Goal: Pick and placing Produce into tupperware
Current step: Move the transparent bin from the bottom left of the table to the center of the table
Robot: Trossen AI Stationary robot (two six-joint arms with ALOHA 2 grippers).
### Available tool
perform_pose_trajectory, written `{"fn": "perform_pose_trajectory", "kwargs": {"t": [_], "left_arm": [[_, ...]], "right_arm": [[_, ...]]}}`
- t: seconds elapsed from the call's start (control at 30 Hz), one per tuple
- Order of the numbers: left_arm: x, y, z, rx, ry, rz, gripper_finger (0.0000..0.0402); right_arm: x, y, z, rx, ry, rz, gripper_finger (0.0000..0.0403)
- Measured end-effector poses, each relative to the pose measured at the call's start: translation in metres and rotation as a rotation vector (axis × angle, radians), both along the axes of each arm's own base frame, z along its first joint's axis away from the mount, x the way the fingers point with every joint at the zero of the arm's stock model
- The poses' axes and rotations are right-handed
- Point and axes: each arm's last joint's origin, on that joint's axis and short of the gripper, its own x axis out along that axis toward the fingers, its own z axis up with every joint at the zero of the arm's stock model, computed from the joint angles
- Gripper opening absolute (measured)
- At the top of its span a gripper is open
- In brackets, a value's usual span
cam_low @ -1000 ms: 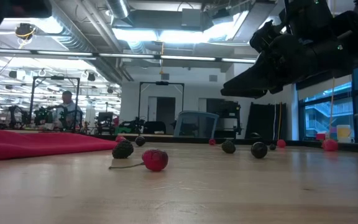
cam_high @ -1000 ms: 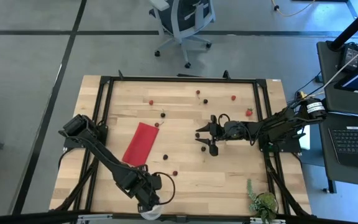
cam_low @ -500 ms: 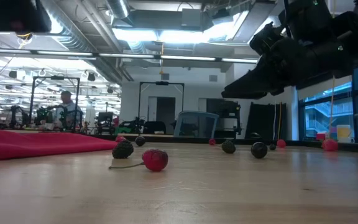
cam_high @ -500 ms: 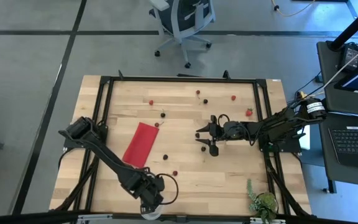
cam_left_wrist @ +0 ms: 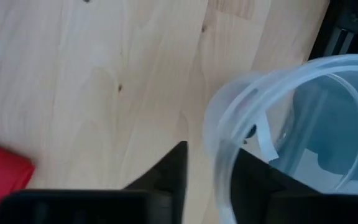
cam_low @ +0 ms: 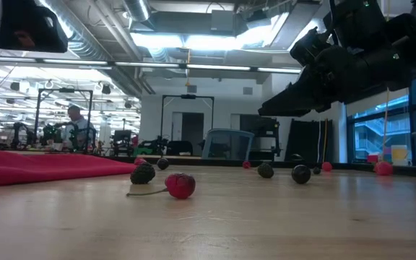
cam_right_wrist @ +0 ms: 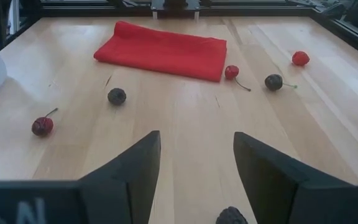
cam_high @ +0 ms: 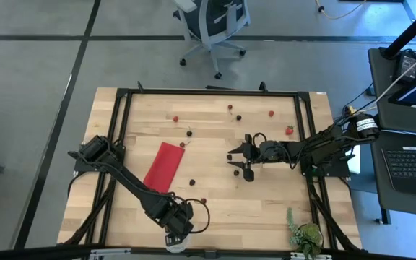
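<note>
High view cuts off the tupperware at the table front edge (only a pale rim shows). My left fingers are closing on the cup's wall. My right gripper, mid-table, gapes empty above a blackberry; other produce lies scattered.

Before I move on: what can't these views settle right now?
- Cup contents: in the left wrist view the rim runs off the edge; the high view shows it too small under the left gripper.
- Blackberry by the right gripper: cut off at the right wrist view's bottom edge.
</note>
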Motion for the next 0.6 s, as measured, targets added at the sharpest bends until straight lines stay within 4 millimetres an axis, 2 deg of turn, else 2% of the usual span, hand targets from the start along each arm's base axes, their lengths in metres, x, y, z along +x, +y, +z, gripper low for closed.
{"fn": "perform_pose_trajectory", "kwargs": {"t": [0.13, 0.37, 0.5, 0.6], "left_arm": [[0.002, 0.003, 0.0, 0.006, -0.006, -0.032, 0.0016], [0.008, 0.02, 0.004, -0.038, 0.048, -0.097, 0.0009], [0.005, 0.041, 0.029, -0.047, 0.021, -0.113, 0.001], [0.002, 0.064, 0.053, -0.022, -0.039, -0.121, 0.0009]], "right_arm": [[0.0, 0.0, 0.0, -0.003, 0.003, 0.001, 0.0205], [0.0, 0.0, -0.001, -0.005, 0.006, 0.001, 0.0205], [0.0, 0.0, -0.001, -0.005, 0.006, 0.001, 0.0205], [0.0, 0.0, -0.001, -0.008, 0.007, 0.003, 0.0205]]}}
